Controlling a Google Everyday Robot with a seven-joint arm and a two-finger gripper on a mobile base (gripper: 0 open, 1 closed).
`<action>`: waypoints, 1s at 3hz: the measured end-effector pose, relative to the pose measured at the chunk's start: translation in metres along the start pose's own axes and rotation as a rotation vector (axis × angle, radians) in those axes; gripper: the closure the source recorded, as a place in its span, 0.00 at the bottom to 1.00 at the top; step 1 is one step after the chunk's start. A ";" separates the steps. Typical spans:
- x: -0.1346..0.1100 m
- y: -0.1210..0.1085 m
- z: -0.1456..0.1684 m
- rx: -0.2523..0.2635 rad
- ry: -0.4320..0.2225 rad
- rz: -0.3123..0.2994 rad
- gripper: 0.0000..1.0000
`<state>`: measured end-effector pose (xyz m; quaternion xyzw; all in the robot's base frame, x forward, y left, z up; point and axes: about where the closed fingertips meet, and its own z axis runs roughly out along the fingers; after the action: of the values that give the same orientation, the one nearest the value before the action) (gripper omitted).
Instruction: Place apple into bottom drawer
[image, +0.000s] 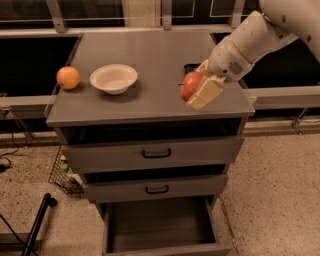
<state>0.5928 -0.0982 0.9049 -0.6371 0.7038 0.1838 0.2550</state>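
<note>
The red apple (190, 85) is held between the cream fingers of my gripper (197, 90), above the right front part of the grey cabinet top (150, 60). The gripper is shut on the apple and comes in from the upper right on the white arm. The bottom drawer (160, 227) is pulled open below, showing a plain grey inside with nothing in it. It lies straight under the two shallower drawers, low in the view.
A white bowl (113, 78) and a plain orange fruit (68, 77) sit on the left of the cabinet top. A small dark object (191, 67) lies behind the gripper. Two drawers with black handles (156, 153) are partly open. A wire basket (64, 175) and a black pole (37, 225) stand at the lower left.
</note>
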 end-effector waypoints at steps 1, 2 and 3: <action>0.013 0.030 -0.007 -0.017 -0.005 0.018 1.00; 0.027 0.057 -0.003 -0.021 -0.039 0.011 1.00; 0.042 0.081 0.008 -0.022 -0.066 0.002 1.00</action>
<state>0.5107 -0.1174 0.8685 -0.6328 0.6935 0.2125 0.2711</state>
